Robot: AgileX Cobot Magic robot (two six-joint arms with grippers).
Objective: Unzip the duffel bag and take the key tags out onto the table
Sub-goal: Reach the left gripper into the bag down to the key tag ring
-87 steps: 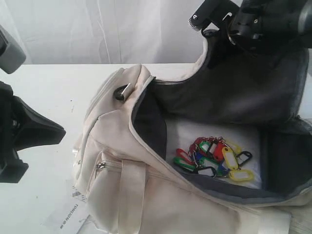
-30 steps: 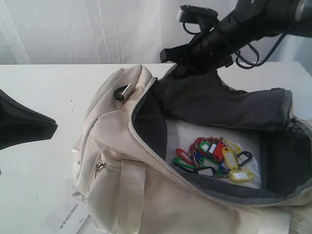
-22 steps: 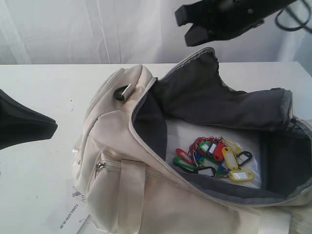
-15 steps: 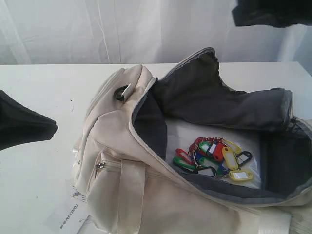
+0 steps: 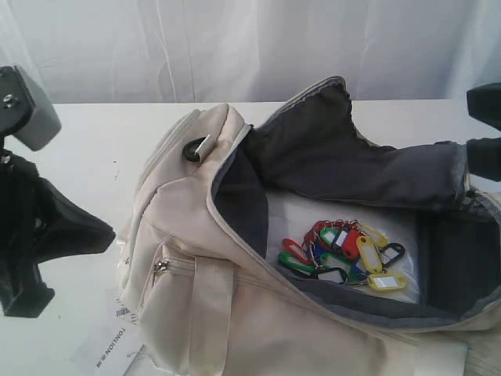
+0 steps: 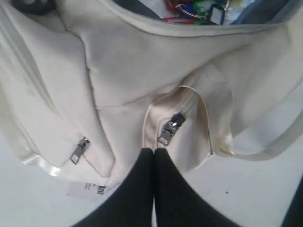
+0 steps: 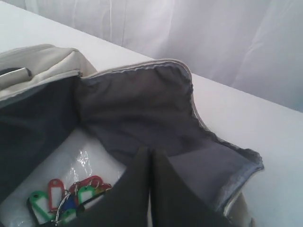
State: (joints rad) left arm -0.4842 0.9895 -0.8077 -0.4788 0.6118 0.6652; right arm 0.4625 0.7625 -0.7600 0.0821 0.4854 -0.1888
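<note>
The cream duffel bag (image 5: 196, 258) lies on the white table (image 5: 86, 133) with its main zipper undone and its dark grey lined flap (image 5: 337, 157) thrown back. The key tags (image 5: 340, 254), a bunch in red, green, blue, yellow and black, rest on the bag's floor. My left gripper (image 6: 154, 150) is shut and empty, its tips just short of a side pocket zipper pull (image 6: 170, 127); in the exterior view it (image 5: 106, 233) points at the bag's left end. My right gripper (image 7: 149, 150) is shut and empty, held high at the bag's right end, away from the key tags (image 7: 61, 196).
A white paper label (image 5: 109, 341) with a barcode lies on the table by the bag's near left corner. A second zipper pull (image 6: 79, 149) sits on the neighbouring pocket. The right arm (image 5: 487, 157) shows only at the exterior view's right edge. A white curtain hangs behind.
The right arm has left the raised flap, lifted up and swung away to the right edge. The flap stays open. The left arm has shifted closer to the bag's end.
</note>
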